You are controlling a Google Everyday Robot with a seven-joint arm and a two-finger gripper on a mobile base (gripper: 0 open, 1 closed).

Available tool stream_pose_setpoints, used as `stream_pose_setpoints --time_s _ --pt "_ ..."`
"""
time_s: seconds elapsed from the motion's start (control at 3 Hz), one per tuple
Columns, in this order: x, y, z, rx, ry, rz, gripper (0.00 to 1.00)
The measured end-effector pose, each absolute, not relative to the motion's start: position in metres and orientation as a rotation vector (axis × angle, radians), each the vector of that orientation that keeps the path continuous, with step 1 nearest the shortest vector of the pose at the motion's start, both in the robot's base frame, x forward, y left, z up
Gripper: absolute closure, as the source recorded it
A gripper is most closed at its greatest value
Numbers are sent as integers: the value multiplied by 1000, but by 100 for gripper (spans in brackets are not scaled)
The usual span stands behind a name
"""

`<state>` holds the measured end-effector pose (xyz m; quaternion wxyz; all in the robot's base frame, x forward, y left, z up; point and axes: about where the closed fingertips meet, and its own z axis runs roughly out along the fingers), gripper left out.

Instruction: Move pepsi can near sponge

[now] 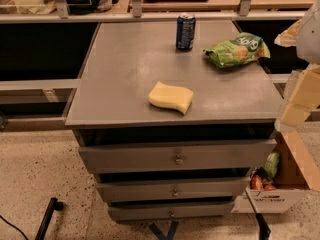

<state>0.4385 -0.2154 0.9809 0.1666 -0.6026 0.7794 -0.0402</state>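
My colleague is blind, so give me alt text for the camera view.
A pepsi can stands upright at the back of a grey drawer cabinet, a green snack bag to its right and a yellow sponge nearer the front. The gripper hangs at the right edge.

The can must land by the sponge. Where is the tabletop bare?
Bare: left of the sponge, and between sponge and pepsi can. Crowded at the back right, by the snack bag. The hand sits off the right edge.
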Motion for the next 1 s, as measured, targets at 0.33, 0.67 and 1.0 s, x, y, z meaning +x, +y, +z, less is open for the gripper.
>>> stream_pose_setpoints --time_s 0.33,0.67,1.0 --pt "439 -215 981 -1715 2218 -115 0" --pt "452 -212 981 -1713 2195 -131 0" --pt "487 -202 978 -1731 2140 -122 0"
